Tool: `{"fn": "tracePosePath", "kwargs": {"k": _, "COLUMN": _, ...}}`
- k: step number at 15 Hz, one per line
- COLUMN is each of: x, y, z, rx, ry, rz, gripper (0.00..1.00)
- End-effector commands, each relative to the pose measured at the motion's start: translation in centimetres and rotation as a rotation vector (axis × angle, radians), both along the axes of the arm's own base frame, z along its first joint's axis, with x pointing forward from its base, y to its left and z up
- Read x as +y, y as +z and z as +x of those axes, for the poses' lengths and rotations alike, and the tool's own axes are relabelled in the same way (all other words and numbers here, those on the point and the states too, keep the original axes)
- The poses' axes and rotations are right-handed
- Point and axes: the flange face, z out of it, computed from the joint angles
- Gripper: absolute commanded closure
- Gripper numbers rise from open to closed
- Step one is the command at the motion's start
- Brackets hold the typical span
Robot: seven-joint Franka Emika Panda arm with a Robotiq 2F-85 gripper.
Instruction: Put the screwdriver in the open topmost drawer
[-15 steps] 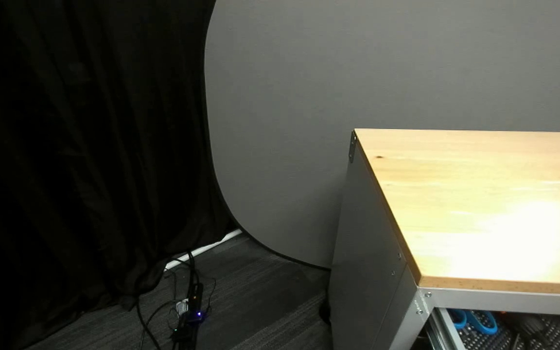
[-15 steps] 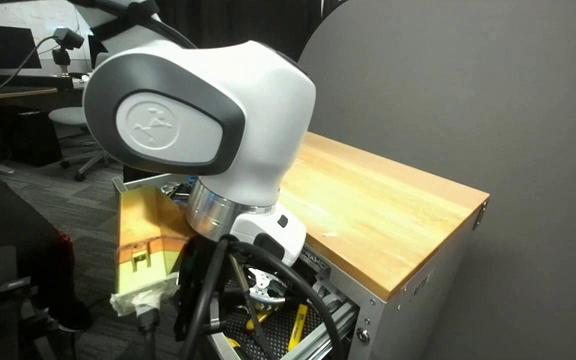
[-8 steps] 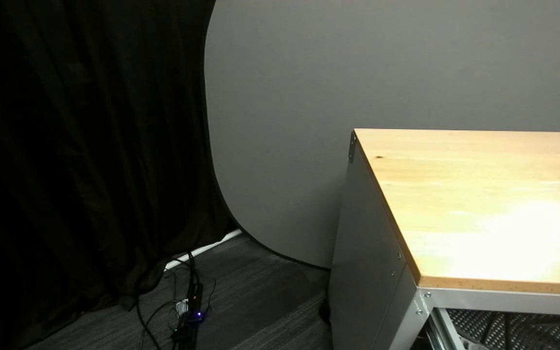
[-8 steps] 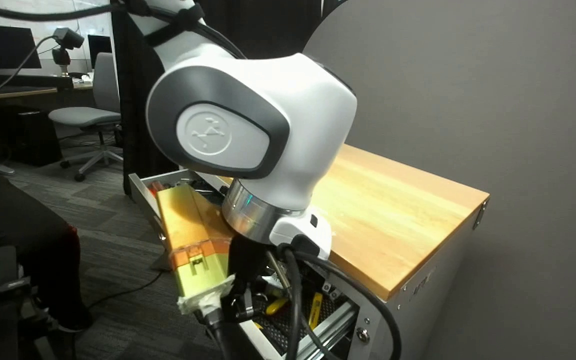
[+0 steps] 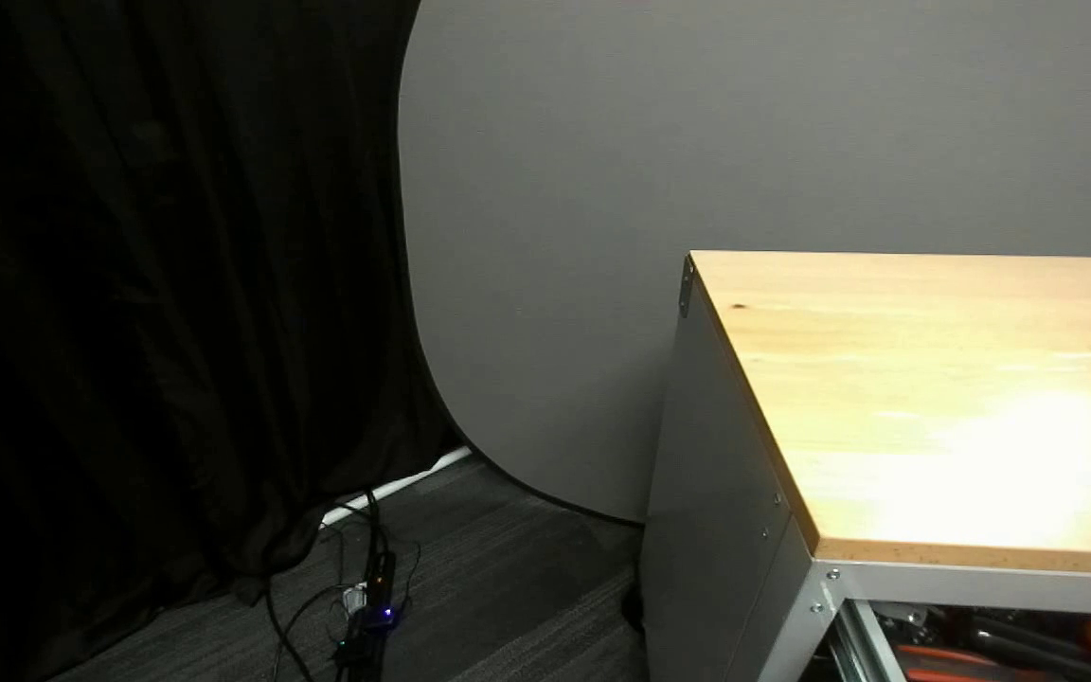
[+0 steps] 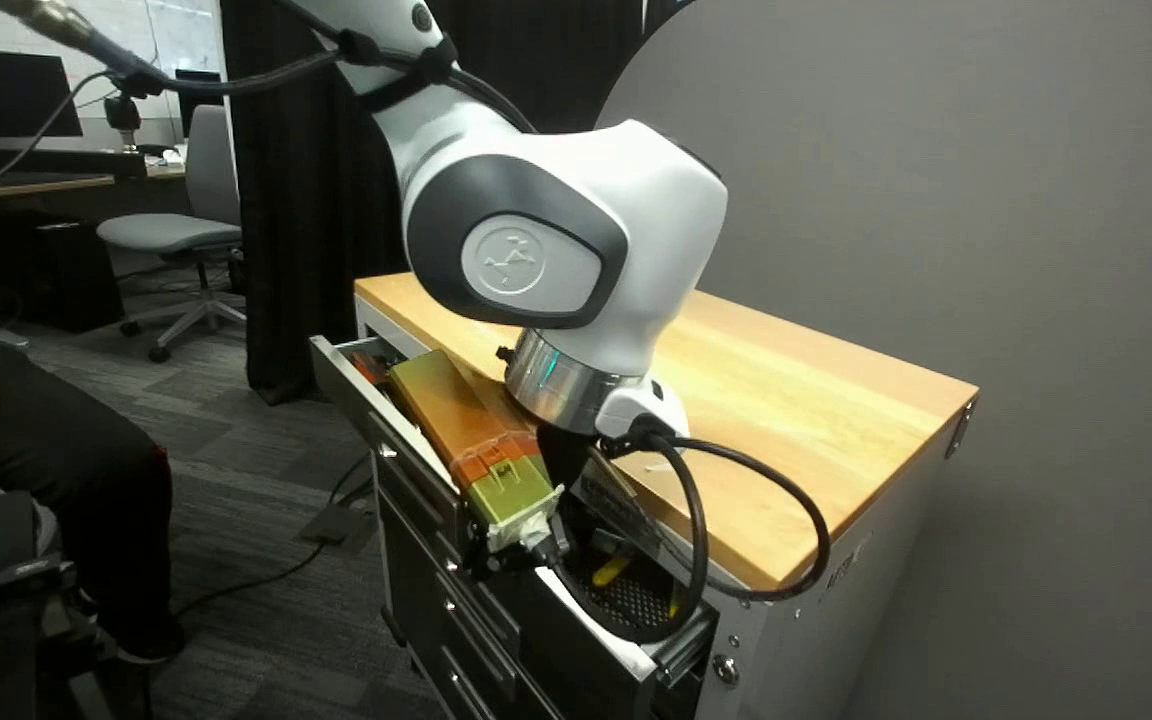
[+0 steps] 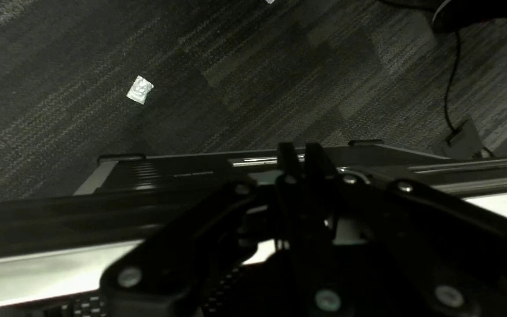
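The open topmost drawer [image 6: 591,618] of the grey cabinet shows in an exterior view, partly pulled out, with tools on a black mesh liner. Its pale rim crosses the wrist view [image 7: 68,268]. A corner of the drawer [image 5: 872,644] also shows in an exterior view. My gripper [image 7: 300,147] is over the drawer front, its fingers pointing down the outside of it. The fingers are nearly together, with a thin gap and nothing seen between them. The arm hides only part of the gripper in an exterior view. I cannot make out the screwdriver; it may be hidden among the tools.
The wooden top [image 6: 766,420] lies behind the drawer. A yellow-orange box [image 6: 466,430] is fixed to the wrist, and a black cable [image 6: 806,500] loops over the drawer's end. A yellow tool [image 6: 612,571] lies in the drawer. A seated person [image 6: 56,450] is nearby.
The drawer has slid inward toward the cabinet, and different tools show at its corner. The arm has moved along with it, toward the cabinet and to the right in an exterior view.
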Motion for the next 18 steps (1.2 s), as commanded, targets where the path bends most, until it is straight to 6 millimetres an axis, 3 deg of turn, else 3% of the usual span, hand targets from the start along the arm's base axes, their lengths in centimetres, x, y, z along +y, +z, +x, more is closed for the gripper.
{"fn": "tracePosePath", "kwargs": {"k": 1, "x": 1.5, "y": -0.2, "z": 3.1, "rx": -0.084, "ry": 0.048, "rz": 0.029, "gripper": 0.88}}
{"fn": "tracePosePath", "kwargs": {"k": 8, "x": 2.2, "y": 4.1, "z": 4.5, "rx": -0.280, "ry": 0.105, "rz": 0.021, "gripper": 0.88}}
{"fn": "tracePosePath", "kwargs": {"k": 12, "x": 2.4, "y": 6.3, "z": 3.9, "rx": -0.360, "ry": 0.097, "rz": 0.060, "gripper": 0.87}}
{"fn": "tracePosePath", "kwargs": {"k": 18, "x": 4.4, "y": 13.1, "z": 3.4, "rx": -0.342, "ry": 0.138, "rz": 0.040, "gripper": 0.87}}
